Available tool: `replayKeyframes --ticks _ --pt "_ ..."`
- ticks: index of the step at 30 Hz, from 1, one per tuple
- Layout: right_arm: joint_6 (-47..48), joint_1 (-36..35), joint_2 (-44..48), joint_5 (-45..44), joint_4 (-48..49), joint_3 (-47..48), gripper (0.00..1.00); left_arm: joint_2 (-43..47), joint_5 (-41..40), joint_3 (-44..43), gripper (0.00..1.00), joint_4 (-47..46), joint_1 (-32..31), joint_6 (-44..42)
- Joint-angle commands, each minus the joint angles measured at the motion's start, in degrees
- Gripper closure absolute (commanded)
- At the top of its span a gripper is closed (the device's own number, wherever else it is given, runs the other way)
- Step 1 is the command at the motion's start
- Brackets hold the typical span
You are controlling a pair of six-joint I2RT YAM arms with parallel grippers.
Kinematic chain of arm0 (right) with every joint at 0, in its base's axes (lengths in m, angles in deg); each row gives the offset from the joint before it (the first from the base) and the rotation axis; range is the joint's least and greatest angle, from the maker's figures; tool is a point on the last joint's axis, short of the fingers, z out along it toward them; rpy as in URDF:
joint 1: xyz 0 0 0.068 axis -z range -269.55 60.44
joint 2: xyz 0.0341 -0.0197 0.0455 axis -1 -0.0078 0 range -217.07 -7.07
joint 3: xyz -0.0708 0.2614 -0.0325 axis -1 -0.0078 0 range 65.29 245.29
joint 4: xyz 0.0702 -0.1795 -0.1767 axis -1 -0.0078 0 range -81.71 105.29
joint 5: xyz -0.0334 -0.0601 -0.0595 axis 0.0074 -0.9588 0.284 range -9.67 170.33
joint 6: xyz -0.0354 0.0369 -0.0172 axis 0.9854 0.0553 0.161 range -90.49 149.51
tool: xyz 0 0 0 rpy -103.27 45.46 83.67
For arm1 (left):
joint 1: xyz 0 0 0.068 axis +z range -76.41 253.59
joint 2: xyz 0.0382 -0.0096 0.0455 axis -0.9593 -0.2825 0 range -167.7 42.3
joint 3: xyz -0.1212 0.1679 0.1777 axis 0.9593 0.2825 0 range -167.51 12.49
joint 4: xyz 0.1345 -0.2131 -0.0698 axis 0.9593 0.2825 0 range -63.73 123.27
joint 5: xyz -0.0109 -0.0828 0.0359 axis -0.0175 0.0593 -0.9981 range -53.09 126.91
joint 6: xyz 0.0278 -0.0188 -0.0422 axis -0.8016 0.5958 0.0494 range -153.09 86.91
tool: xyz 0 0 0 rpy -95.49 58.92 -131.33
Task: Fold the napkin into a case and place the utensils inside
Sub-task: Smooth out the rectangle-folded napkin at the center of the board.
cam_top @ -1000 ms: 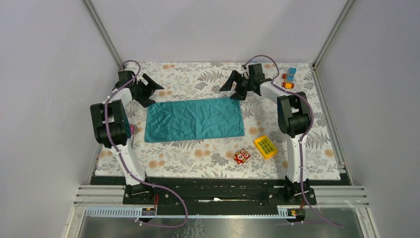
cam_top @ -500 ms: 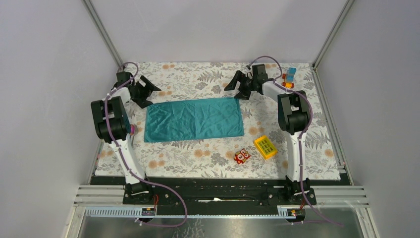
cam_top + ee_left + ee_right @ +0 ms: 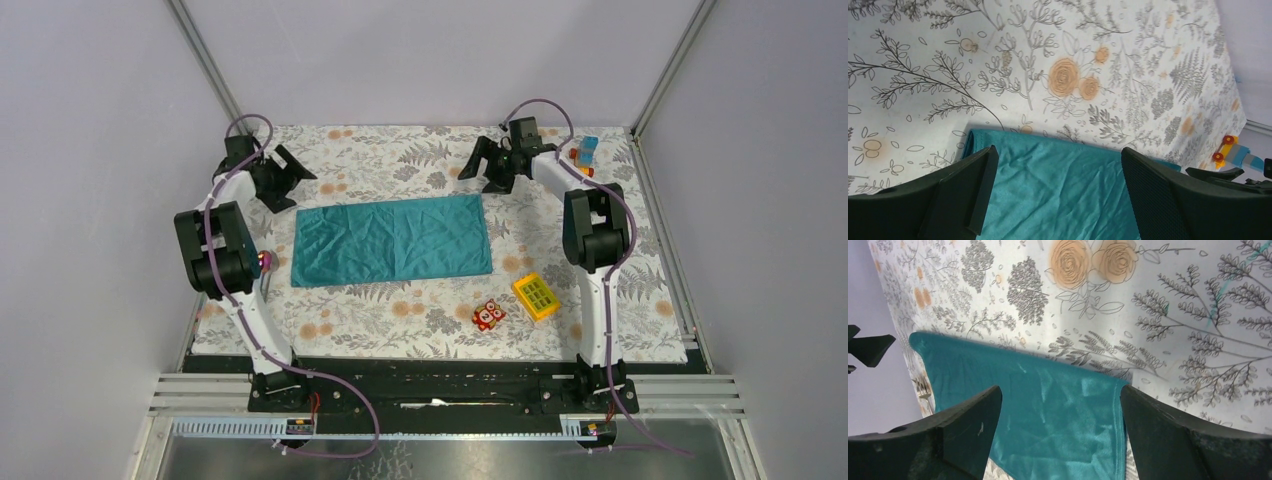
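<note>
The teal napkin (image 3: 392,240) lies flat on the floral tablecloth as a wide, creased rectangle. It fills the lower part of the left wrist view (image 3: 1063,185) and of the right wrist view (image 3: 1048,410). My left gripper (image 3: 289,183) is open and empty, just beyond the napkin's far left corner; its jaws stand wide apart in its own wrist view (image 3: 1055,195). My right gripper (image 3: 484,174) is open and empty beyond the far right corner, as the right wrist view (image 3: 1060,435) shows. A small pink-red tip (image 3: 266,259) peeks from behind the left arm; a fork also shows at the napkin's left end.
A yellow gridded block (image 3: 536,296) and a red owl toy (image 3: 488,315) sit near the napkin's near right corner. A small blue and orange toy car (image 3: 585,155) stands at the far right, also in the left wrist view (image 3: 1235,152). Walls enclose the table.
Both grippers have moved slightly apart near the napkin's far corners, still open. The napkin has not moved.
</note>
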Motion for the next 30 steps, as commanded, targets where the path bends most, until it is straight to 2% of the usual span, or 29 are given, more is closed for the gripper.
replayKeyframes --ticks 1,5,8,13,21,30 --pt "1.7 -1.7 7.9 -1.0 -2.8 1.1 0.05 4.1 0.5 -0.7 0.01 0.4 0.5 -1.8" --pt "1.6 -3.5 7.8 1.5 -2.4 -0.3 0.05 3.0 3.4 0.5 0.01 -1.0 0.3 -0.9" --pt "-1.3 -3.6 6.8 5.4 2.4 -3.0 0.04 1.1 4.5 0.7 0.01 -1.1 0.4 -0.5" --pt "-3.6 -3.4 2.3 7.3 5.7 -1.7 0.04 -2.3 3.0 -0.5 0.01 0.2 0.5 -2.8" --pt "-2.5 -1.1 -2.9 3.9 5.1 -0.1 0.04 -6.2 -0.3 -0.3 0.01 0.8 1.5 -3.5" --pt "3.5 -1.0 0.2 -1.8 -3.7 4.4 0.04 2.0 -1.7 0.2 0.01 2.6 2.0 -4.4"
